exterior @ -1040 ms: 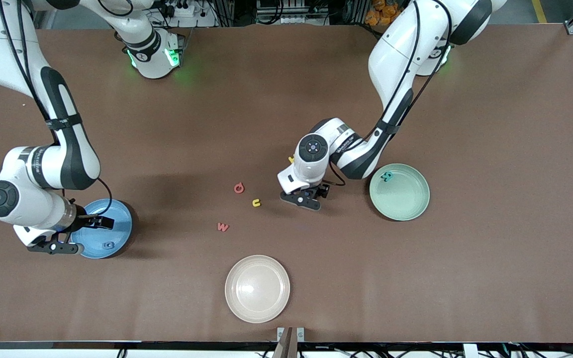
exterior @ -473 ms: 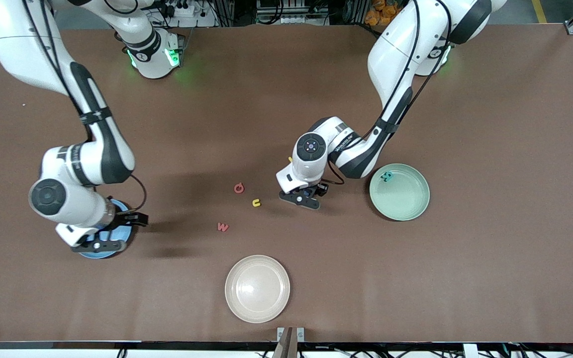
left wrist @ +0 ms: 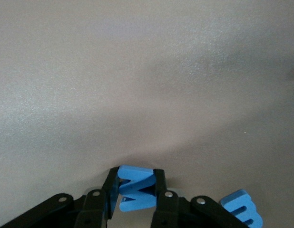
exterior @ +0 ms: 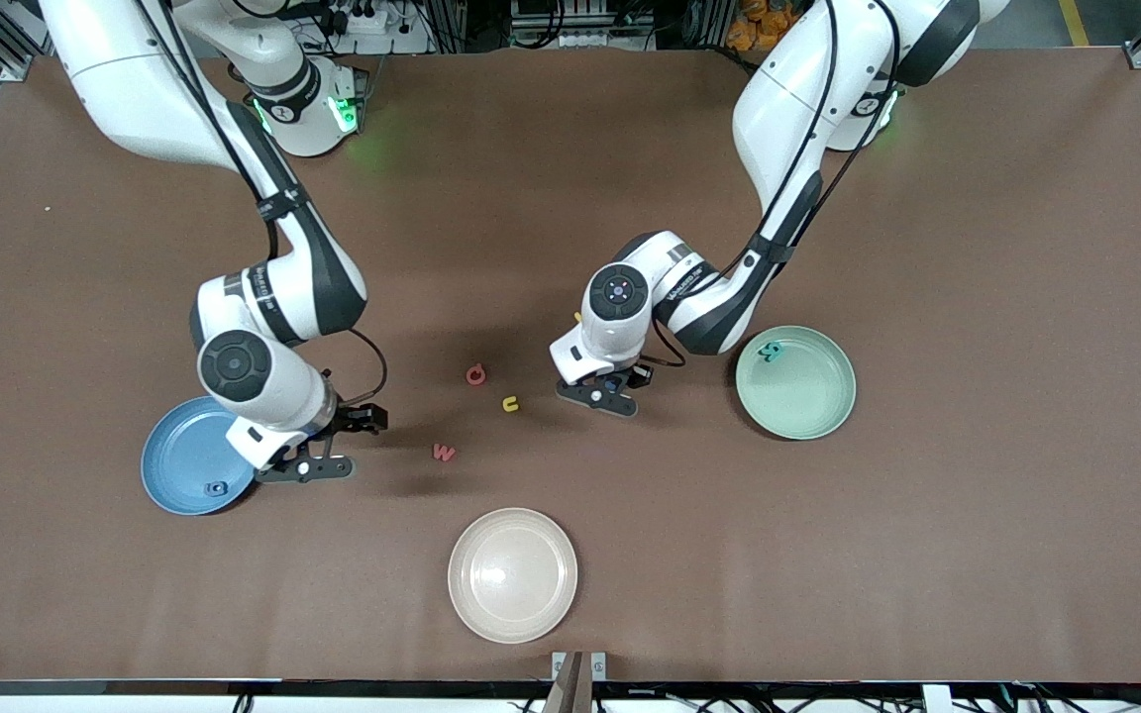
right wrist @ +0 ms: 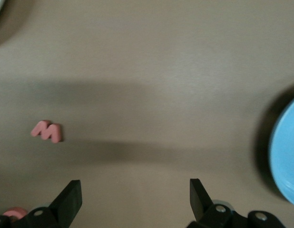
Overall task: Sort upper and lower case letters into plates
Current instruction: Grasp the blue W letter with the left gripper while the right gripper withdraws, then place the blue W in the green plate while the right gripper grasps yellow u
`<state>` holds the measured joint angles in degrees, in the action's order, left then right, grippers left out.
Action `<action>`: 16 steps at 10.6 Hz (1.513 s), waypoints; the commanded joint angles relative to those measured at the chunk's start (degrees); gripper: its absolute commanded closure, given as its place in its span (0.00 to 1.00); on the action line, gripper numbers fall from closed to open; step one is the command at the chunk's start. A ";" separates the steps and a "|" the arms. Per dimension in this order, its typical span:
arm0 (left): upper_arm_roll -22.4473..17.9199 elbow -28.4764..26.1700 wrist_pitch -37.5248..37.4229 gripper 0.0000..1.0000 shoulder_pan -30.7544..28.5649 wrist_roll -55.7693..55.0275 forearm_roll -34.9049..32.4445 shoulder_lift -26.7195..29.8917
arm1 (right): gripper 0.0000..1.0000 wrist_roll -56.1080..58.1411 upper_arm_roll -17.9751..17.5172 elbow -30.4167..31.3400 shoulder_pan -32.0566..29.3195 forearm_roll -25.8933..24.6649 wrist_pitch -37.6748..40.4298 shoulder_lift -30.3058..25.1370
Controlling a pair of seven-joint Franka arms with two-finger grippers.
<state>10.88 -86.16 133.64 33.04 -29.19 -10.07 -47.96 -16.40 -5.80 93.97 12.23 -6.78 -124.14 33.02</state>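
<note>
You are seeing the left gripper [exterior: 608,398] low over the table near the middle, between the yellow letter [exterior: 510,403] and the mint green plate [exterior: 796,382]. In the left wrist view its fingers [left wrist: 159,178] are standing narrow on both sides of a blue letter [left wrist: 135,192], touching it or very close; I cannot tell if the grip is already firm. A second blue letter [left wrist: 241,209] is lying just beside the gripper on the table.

The important relation for the coming move: the mint green plate, which is already holding a teal letter [exterior: 772,350], is lying toward the left arm's end of the table from this gripper, and the left arm is clearly the nearer one to it.

The right gripper [exterior: 313,458] is hanging wide and empty just beside the light blue plate [exterior: 174,465]. The red W letter [exterior: 444,453] is lying from it toward the middle of the table, so the right arm is the nearer one for it. The red Q-like letter [exterior: 475,374] is lying farther from the front camera than the W
</note>
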 commanded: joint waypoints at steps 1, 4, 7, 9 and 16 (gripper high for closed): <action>-0.51 0.02 -1.79 0.80 -0.34 -0.88 -1.53 -0.21 | 0.00 -0.39 0.08 -0.02 0.34 0.54 0.13 -0.59; -0.34 0.38 -8.03 0.80 -4.63 8.93 -1.70 2.33 | 0.00 -1.09 0.17 -0.45 2.17 2.91 -0.57 -0.15; -0.16 0.20 -17.16 0.80 -9.29 20.01 -1.62 6.20 | 0.00 0.23 0.17 -3.33 7.69 2.04 -1.19 3.35; -0.16 -0.32 -22.26 0.80 -13.24 29.49 -1.62 8.04 | 0.00 2.59 0.17 -8.08 12.53 1.77 -1.28 7.13; 0.10 -11.65 -17.83 0.77 -21.86 38.04 -6.18 11.83 | 0.00 2.95 0.26 -9.16 16.68 1.51 -11.99 14.96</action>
<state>10.27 -92.68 112.88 13.66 6.01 -14.57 -39.52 -13.80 -5.88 86.96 28.05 -4.89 -135.80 45.90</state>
